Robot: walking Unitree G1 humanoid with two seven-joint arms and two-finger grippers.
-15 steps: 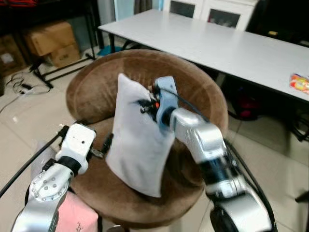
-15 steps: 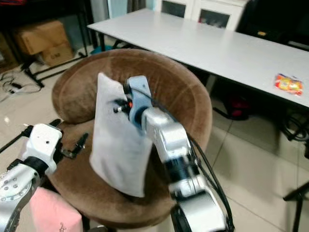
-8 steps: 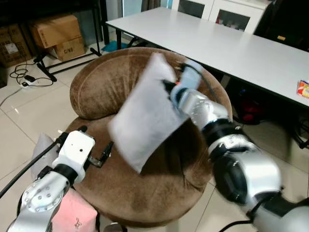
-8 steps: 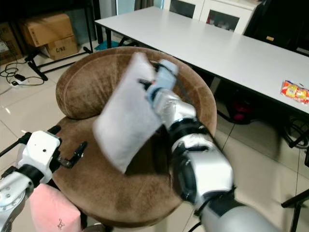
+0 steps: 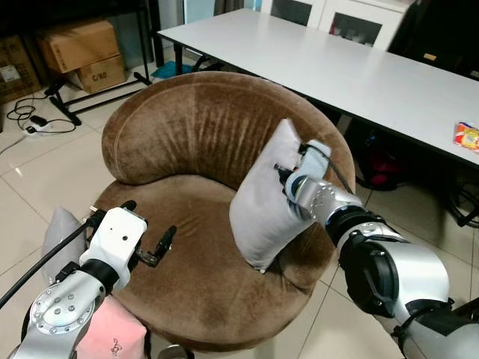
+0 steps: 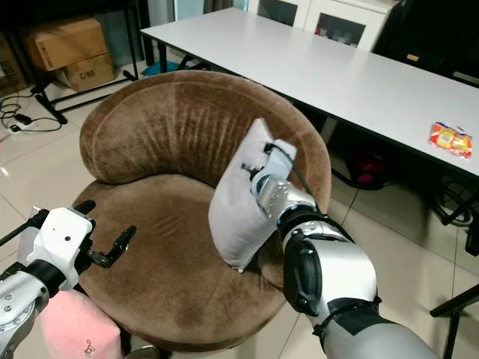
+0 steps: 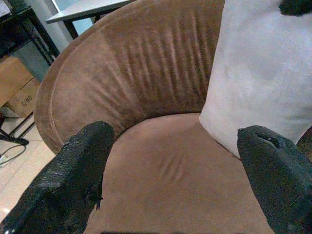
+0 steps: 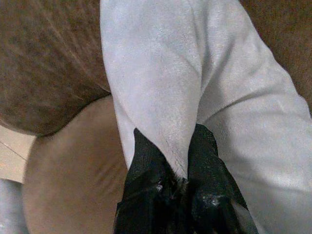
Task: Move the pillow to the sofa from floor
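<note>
A pale grey pillow (image 5: pixel 263 202) stands on edge on the seat of the round brown velvet sofa chair (image 5: pixel 187 134), leaning against its right backrest. My right gripper (image 8: pixel 173 165) is shut on a fold of the pillow (image 8: pixel 161 87) near its upper right edge; the arm reaches in from the right. My left gripper (image 5: pixel 146 235) hovers open over the front left of the seat, nothing between its fingertips (image 7: pixel 83 161). From the left wrist, the pillow (image 7: pixel 258 73) stands ahead against the chair's back.
A long white table (image 5: pixel 359 71) runs behind the chair, with a small coloured packet (image 5: pixel 468 136) on it. Cardboard boxes (image 5: pixel 82 52) and cables lie on the tiled floor at the back left. A pink cushion (image 5: pixel 112 333) lies by the chair's front left.
The right gripper has carried the pillow down and to the right, from above the seat's middle to resting upright against the right backrest. The left gripper has stayed in place.
</note>
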